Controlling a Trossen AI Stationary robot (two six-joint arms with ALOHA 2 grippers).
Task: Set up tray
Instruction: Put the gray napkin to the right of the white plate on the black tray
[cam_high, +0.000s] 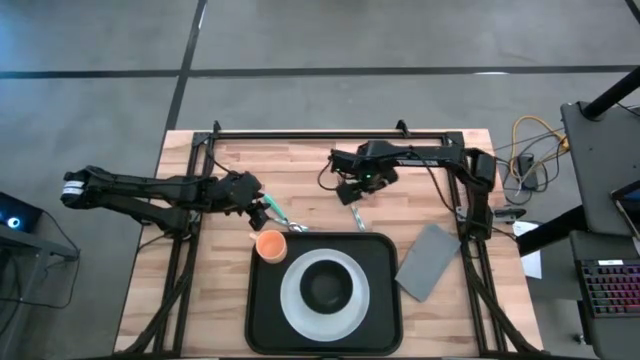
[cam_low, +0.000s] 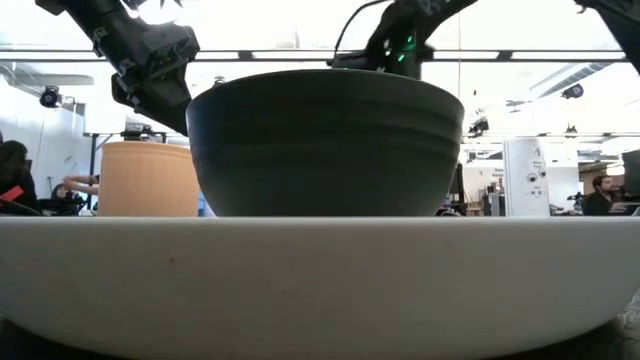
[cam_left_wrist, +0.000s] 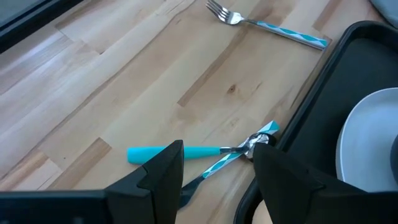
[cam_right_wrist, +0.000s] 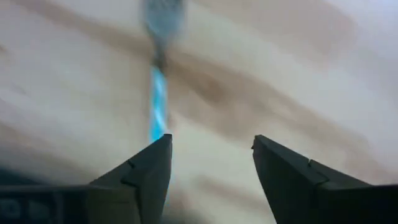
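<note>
A black tray (cam_high: 382, 252) lies on the near half of the wooden table and bears a white plate (cam_high: 292, 300) with a dark bowl (cam_high: 325, 287). An orange cup (cam_high: 270, 245) stands on the tray's far left corner. Two crossed teal-handled utensils (cam_left_wrist: 205, 155) lie on the wood just beyond that corner. My left gripper (cam_left_wrist: 217, 162) hovers open over them. A teal-handled fork (cam_right_wrist: 158, 93) lies on the wood beyond the tray's far edge, and my right gripper (cam_right_wrist: 211, 155) hangs open above it. In the high view the fork (cam_high: 357, 217) is below the right gripper (cam_high: 352, 192).
A flat grey napkin (cam_high: 428, 262) lies on the wood right of the tray. A black frame rail (cam_high: 330, 133) runs along the table's far edge, with cables near the right arm's base (cam_high: 478, 170). In the low view the bowl (cam_low: 325, 140) and plate (cam_low: 320, 270) fill the foreground.
</note>
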